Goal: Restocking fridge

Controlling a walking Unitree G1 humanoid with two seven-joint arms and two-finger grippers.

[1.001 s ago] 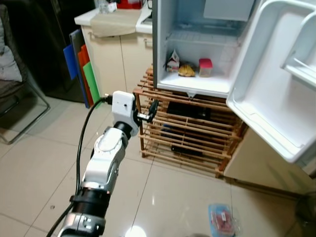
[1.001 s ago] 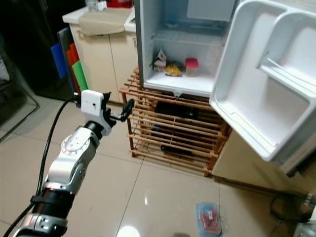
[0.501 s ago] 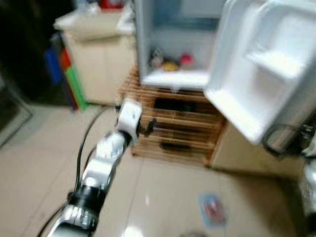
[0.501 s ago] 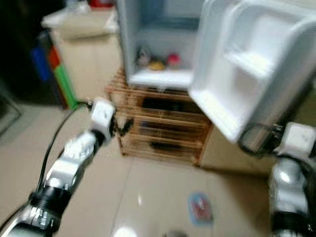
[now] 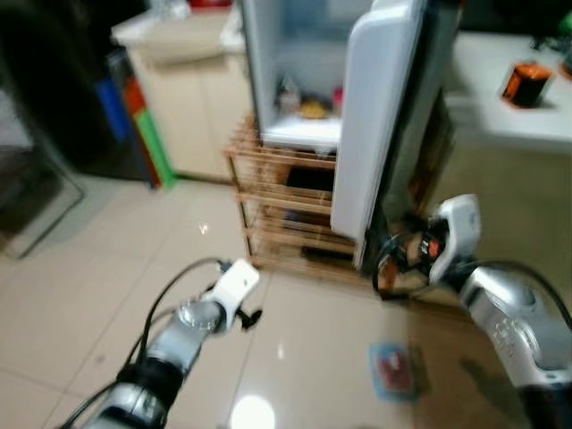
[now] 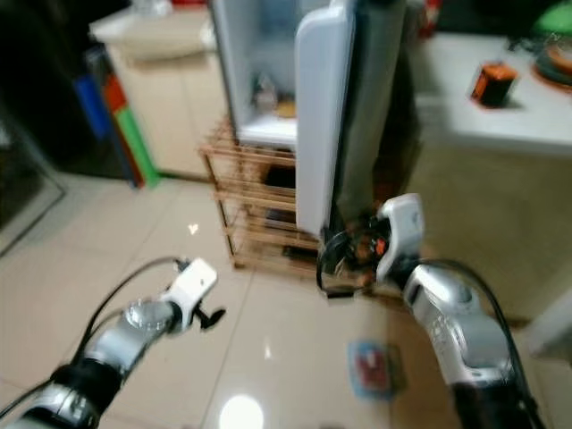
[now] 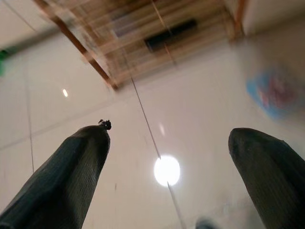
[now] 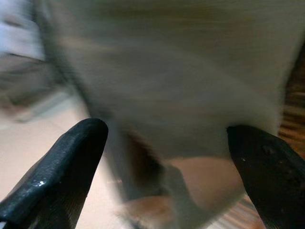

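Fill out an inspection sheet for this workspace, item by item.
Surface: glossy beige tile floor, with a light glare.
Job's things: fridge open, door seen edge-on, a few items on its shelf; blue packet lying on the floor.
Clutter: wooden rack under the fridge; coloured boards against the cabinet.
Grippers: left gripper low over the floor, fingers open, empty; right gripper raised near the door, fingers open, empty.
Cables: black cable looping along the left arm.
Surroundings: white table with an orange object.
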